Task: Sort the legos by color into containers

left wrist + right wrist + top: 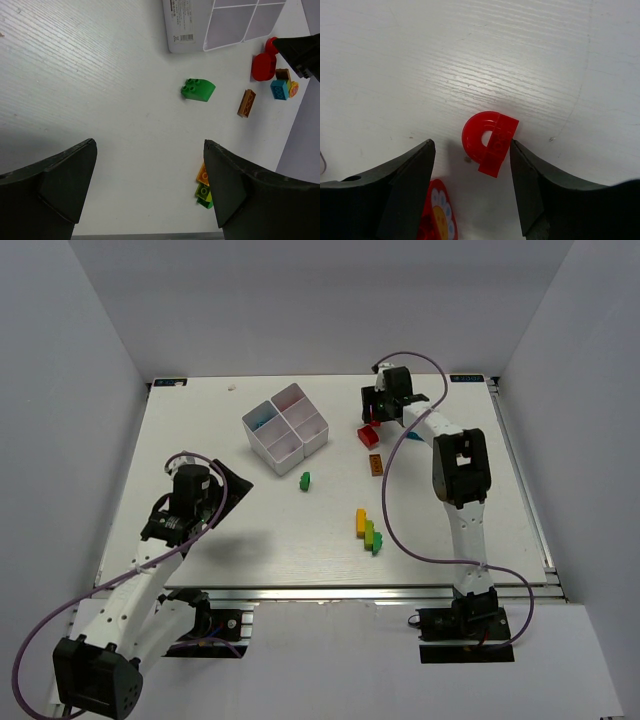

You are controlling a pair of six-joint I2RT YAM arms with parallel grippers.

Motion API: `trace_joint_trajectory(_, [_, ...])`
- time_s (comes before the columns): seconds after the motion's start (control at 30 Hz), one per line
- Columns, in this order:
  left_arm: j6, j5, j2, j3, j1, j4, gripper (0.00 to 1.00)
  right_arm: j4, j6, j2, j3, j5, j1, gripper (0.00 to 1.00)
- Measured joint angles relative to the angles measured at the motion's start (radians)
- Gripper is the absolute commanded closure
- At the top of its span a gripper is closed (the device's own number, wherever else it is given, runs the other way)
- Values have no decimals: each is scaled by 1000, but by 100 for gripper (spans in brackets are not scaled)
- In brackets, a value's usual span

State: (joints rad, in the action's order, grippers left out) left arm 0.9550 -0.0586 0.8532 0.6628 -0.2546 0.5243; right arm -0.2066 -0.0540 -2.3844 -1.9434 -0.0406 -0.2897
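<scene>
right fingers (405, 190) stand apart; between their tips we see a red arch brick (489, 141) lying flat on the worktop (395, 60), closer to one tip than the other, not clamped. left fingers (55, 185) are spread wide above the worktop, holding nothing. white tray (285, 427) sits well left of the red arch brick. green brick (304, 480) lies near the tray's front corner.

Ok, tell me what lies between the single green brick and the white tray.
Nothing: only bare table separates the green brick from the white tray, clearest in the left wrist view.
</scene>
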Motion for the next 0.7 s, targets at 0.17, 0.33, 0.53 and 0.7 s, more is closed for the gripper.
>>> trace_joint_trajectory(0.17, [0, -2, 7, 0, 0, 0, 4, 0, 0, -21, 0, 33, -17, 36])
trace_joint_trajectory(0.33, [0, -2, 9, 2, 0, 1, 4, 0, 3, -39, -11, 66, -25, 38])
trace_joint_trajectory(0.53, [0, -4, 9, 8, 0, 4, 4, -1, 8, -45, -18, 72, -33, 48])
trace_joint_trajectory(0.7, [0, -5, 9, 11, 0, 16, 4, 6, 15, -45, -18, 67, -43, 66])
